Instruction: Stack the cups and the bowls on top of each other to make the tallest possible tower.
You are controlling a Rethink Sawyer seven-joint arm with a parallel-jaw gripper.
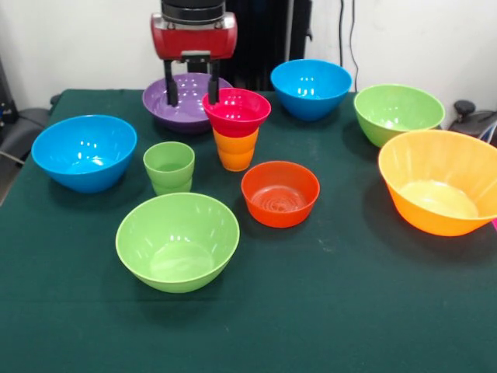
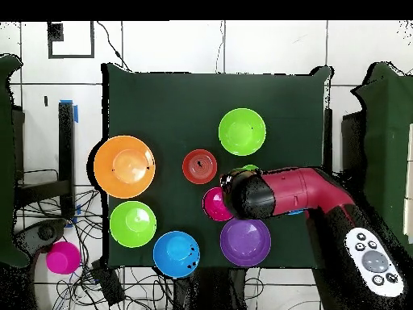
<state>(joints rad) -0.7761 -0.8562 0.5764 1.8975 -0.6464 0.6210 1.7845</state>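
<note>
1. No brand, label or legible writing shows on any cup, bowl or on the arm; the grey-white panel on the arm in the overhead view carries buttons whose markings cannot be read.
2. The gripper (image 1: 191,92) hangs over the far middle of the green table (image 1: 349,311). Its two black fingers (image 1: 170,89) stand spread apart with nothing between them; the right-hand finger in the front view sits just beside the magenta bowl's rim, and contact cannot be confirmed.
3. The small magenta bowl (image 1: 237,111) rests upright on the mouth of the orange cup (image 1: 236,151), forming a two-piece stack near the table's centre.
4. The light green cup (image 1: 168,167) stands upright just beside that stack, apart from it.
5. The small orange-red bowl (image 1: 280,193) sits near the stack, toward the camera in the front view.
6. The purple bowl (image 1: 184,103) lies behind the gripper fingers, which partly cover it.
7. Two blue bowls occupy the table: one blue bowl at the side edge (image 1: 84,151) and one blue bowl at the far edge (image 1: 311,88).
8. Two light green bowls are present: the near green bowl (image 1: 177,240) and the far green bowl (image 1: 398,113).
9. The large orange bowl (image 1: 441,181) is cut off by the picture edge in the front view.
10. In the overhead view the magenta bowl hides the orange cup, and the arm hides most of the light green cup and nearly all of one blue bowl.
11. All bowls are glossy, round and open side up.
</note>
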